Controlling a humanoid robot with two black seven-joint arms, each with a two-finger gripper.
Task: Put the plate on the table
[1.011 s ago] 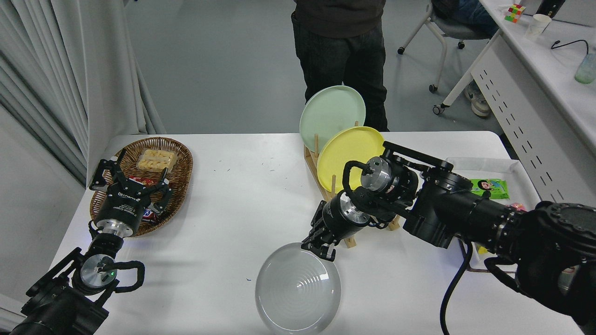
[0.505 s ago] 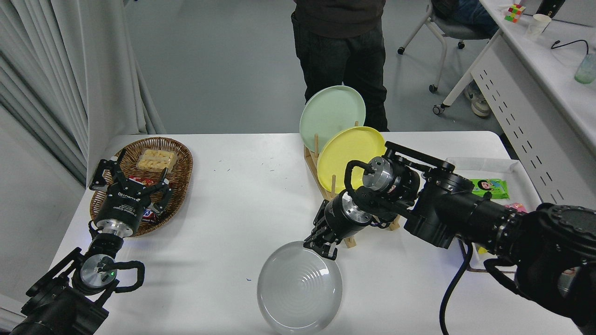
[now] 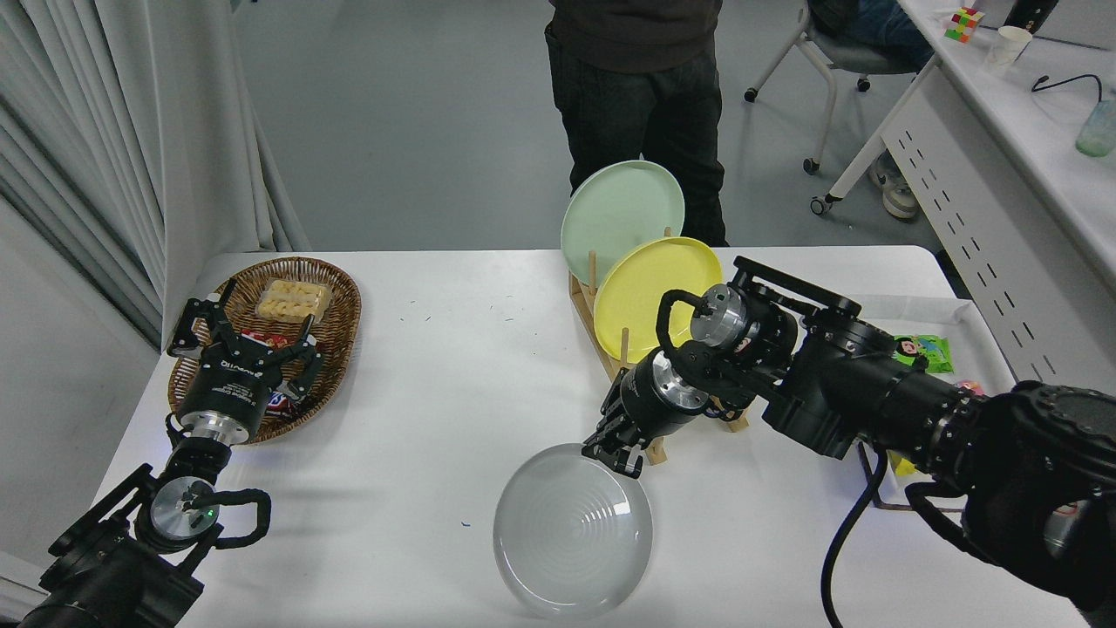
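Observation:
The light-grey plate is near the front middle of the white table, face up and slightly tilted. My right gripper is shut on its far right rim, the arm reaching in from the lower right. I cannot tell whether the plate's near edge touches the table top. My left gripper stands parked and open at the lower left, over the edge of a wicker basket.
A wooden rack just behind my right wrist holds a yellow plate and a mint-green plate upright. The wicker basket holds snacks. A tray with a green packet lies at the right. A person stands at the far side.
My right gripper has carried the plate a little to the right and away from the front edge. The left arm has not moved.

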